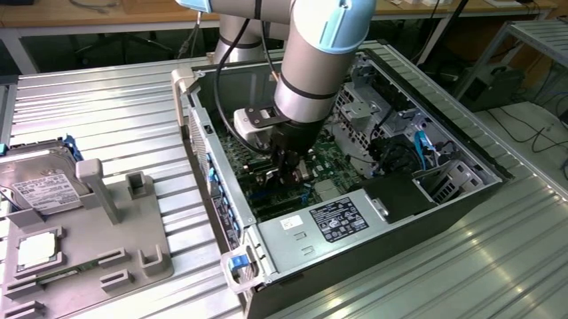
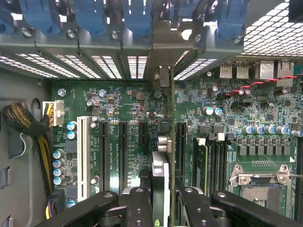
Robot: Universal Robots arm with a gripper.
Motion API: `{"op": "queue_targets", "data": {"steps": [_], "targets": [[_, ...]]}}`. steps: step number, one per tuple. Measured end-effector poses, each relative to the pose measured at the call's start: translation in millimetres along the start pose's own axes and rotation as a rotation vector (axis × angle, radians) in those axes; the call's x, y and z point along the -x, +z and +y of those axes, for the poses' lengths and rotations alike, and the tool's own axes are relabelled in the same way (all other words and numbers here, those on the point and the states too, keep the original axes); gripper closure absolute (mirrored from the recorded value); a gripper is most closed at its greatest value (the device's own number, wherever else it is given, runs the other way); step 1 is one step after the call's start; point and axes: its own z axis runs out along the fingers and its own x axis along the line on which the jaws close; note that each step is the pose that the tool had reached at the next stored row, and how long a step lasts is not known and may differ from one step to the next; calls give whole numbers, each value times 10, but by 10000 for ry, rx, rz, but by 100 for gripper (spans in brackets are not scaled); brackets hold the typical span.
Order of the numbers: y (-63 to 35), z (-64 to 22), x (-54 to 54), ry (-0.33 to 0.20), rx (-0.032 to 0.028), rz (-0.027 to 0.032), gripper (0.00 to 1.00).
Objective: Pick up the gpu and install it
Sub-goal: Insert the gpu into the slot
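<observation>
Gripping the thin green gpu card (image 2: 165, 189) edge-on, black pincer (image 2: 161, 201) sits over dark motherboard slots (image 2: 120, 156); printed labels there are unreadable.

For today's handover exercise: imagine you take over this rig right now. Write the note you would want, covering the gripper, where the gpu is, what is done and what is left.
Gripper: shut on the gpu, held edge-on, inside the open computer case.
Gpu: above the motherboard, its edge running along the black expansion slots; whether it touches a slot cannot be told.
Done: gpu picked up and carried into the case.
Left: seat it, then release.
</observation>
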Motion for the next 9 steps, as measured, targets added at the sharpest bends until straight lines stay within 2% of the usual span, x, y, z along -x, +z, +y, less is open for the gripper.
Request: {"op": "queue_targets", "data": {"steps": [2, 8, 9], "targets": [[31, -1, -3, 0, 3, 6, 72], [35, 2, -2, 0, -4, -1, 72], [35, 5, -2, -2, -22, -1, 72]]}}
